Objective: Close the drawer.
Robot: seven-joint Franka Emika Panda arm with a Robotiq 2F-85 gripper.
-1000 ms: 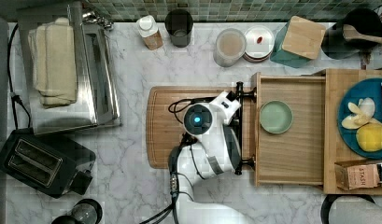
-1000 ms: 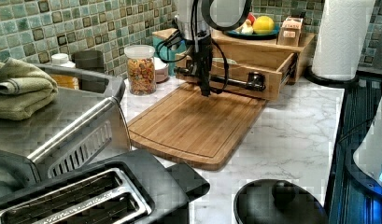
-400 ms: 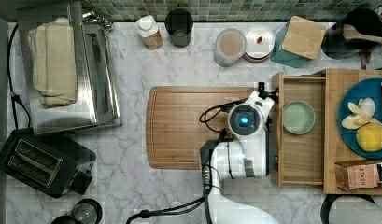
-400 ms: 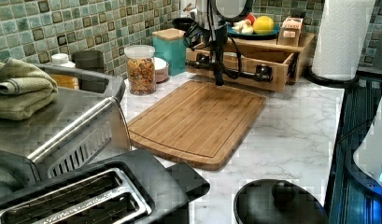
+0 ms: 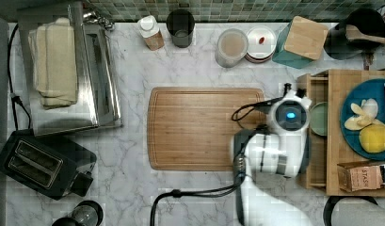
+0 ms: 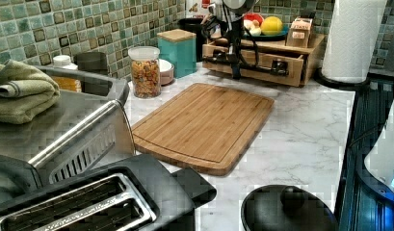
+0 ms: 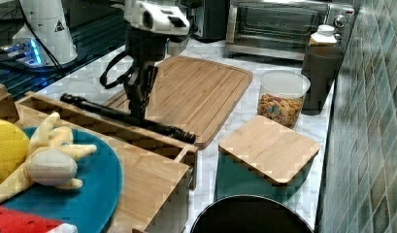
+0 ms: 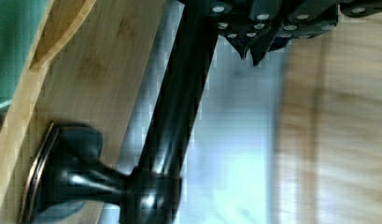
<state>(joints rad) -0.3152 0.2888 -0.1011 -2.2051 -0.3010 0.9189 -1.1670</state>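
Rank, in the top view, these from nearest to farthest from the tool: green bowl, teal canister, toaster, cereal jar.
Tool at the drawer front.
1. Green bowl, just to the top view's right.
2. Teal canister, upper right.
3. Cereal jar, upper middle.
4. Toaster, far lower left.

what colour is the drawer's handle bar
Glossy black handle bar with a bronze-edged mount, clearest in the wrist view.

Light-wood drawer [image 7: 113, 127] with a dark, near-black bar handle [image 7: 123, 118]. Pale green bowl [image 5: 319, 118] inside. White robot arm [image 5: 275, 150] with a glowing blue spot. Warm brown bamboo cutting board [image 5: 202, 128] on a white marble counter [image 5: 133, 188] veined in grey. Teal plate [image 7: 96, 179], yellow lemon [image 5: 374, 138]. Green mosaic tile wall [image 6: 50, 29]. Teal canister [image 7: 264, 167], pale wood lid.
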